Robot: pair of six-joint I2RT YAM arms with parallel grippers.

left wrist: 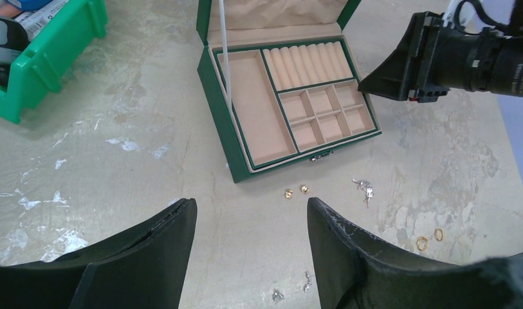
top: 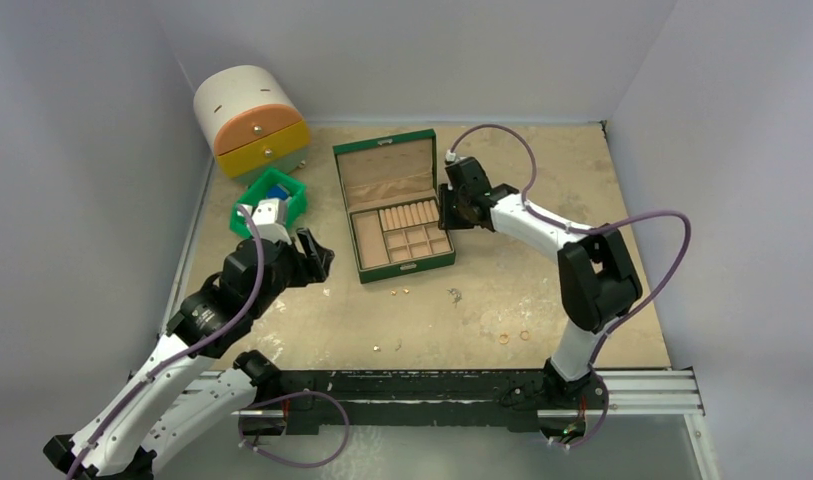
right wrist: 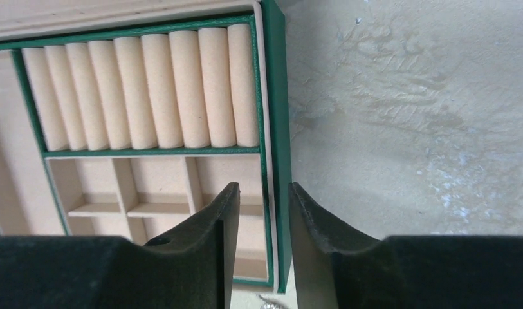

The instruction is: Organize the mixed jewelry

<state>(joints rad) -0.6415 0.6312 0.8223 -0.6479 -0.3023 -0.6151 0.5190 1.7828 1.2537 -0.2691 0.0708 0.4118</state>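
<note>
Two black fingers of the left gripper [left wrist: 251, 203] stand wide apart over the bare table [left wrist: 117, 193], holding and touching nothing. In the top view this gripper sits at about 9 o'clock from the open green jewelry box [top: 407, 268], just at 6 o'clock of the green bin [top: 298, 205].

The right gripper [right wrist: 264, 188] is at the box's 3 o'clock edge. Its fingers are parted by a narrow gap with nothing between them, and the box's green side wall shows through that gap, beside the small square compartments. Whether a finger touches the wall I cannot tell.

The mixed jewelry [top: 454, 294] lies loose on the table, outside the box. Two gold studs [left wrist: 289, 192] are just at 6 o'clock of its front wall, a silver charm [left wrist: 363, 188] at 5 o'clock. Two gold rings [left wrist: 422, 243] lie further out at 5 o'clock, and small silver bits [left wrist: 278, 295] further out at 6 o'clock.
</note>
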